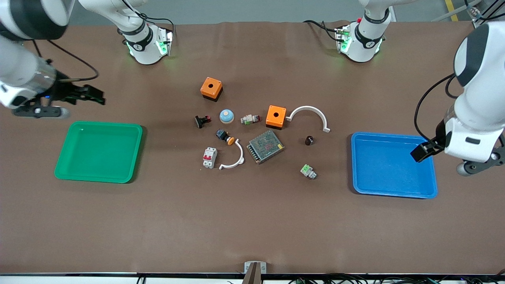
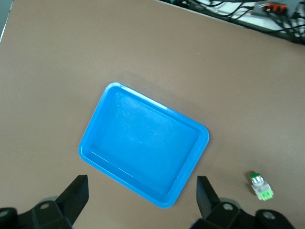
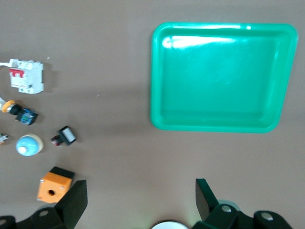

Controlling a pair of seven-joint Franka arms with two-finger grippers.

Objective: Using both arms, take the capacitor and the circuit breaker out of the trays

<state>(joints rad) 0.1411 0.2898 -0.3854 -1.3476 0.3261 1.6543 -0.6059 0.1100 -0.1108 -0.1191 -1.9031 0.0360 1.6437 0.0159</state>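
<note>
The capacitor, a tiny dark cylinder, stands on the table between the mesh power supply and the blue tray. The breaker, a white-grey block with a red toggle, lies nearer the front camera than the orange-capped button; it also shows in the right wrist view. My left gripper is open and empty, up over the blue tray's edge at the left arm's end. My right gripper is open and empty, up over bare table just past the green tray, which also shows at the upper right of the right wrist view.
Among the parts in the middle: two orange boxes, a mesh power supply, two white arcs, a blue-white dome, a black-and-red switch, an orange-capped button, two green-faced parts.
</note>
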